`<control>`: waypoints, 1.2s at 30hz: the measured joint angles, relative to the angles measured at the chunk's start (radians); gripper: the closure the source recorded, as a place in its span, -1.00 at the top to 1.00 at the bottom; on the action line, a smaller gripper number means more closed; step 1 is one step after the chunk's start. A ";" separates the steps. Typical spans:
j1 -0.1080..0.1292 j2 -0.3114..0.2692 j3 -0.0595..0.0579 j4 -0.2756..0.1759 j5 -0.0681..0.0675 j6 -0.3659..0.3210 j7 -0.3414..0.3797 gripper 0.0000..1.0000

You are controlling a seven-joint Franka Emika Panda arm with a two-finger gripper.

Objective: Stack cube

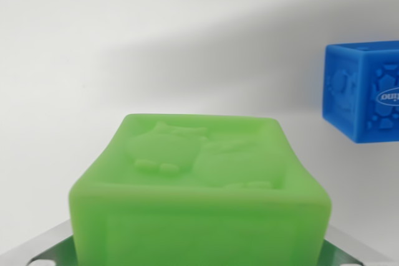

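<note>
A green cube (pixel 199 179) with raised animal figures on its top face fills the lower middle of the wrist view, very close to the camera. My gripper (pixel 199 247) is shut on it, and grey metal fingers (pixel 43 247) show against its lower left and lower right sides at the picture's bottom edge. A blue cube (pixel 365 91) with embossed shapes and a white logo sits apart at the wrist view's right, cut off by the frame edge. A gap of white surface separates the two cubes.
A plain white surface (pixel 124 42) lies all around, with a soft grey shadow band across the middle and upper right.
</note>
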 joint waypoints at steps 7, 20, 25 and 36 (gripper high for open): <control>-0.021 0.003 -0.008 0.004 0.002 0.000 -0.040 -1.00; -0.061 0.013 -0.021 0.016 0.008 0.000 -0.113 -1.00; -0.075 0.017 -0.026 0.021 0.010 -0.001 -0.139 -1.00; -0.110 0.028 -0.037 0.037 0.015 -0.004 -0.202 -1.00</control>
